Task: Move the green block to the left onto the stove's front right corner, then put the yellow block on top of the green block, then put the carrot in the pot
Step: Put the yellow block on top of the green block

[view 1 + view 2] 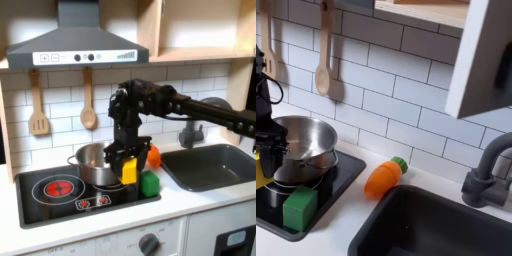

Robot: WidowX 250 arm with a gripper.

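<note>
My gripper [128, 160] hangs over the front right part of the black stove [40, 205], shut on the yellow block [129, 171]. The green block [149, 183] sits on the stove's front right corner, just right of and below the yellow block; the two look apart. In the second exterior view the green block [299, 207] rests on the stove [341, 178] in front of the pot [304, 140]. The steel pot [92, 163] stands behind the gripper. The orange carrot [153, 156] [384, 177] lies on the counter between stove and sink.
A dark sink basin [210, 167] [446, 225] with a grey faucet [189, 130] [488, 172] lies right of the carrot. A spatula [38, 105] and a wooden spoon [88, 100] [323, 50] hang on the tiled wall. A range hood [75, 45] sits above.
</note>
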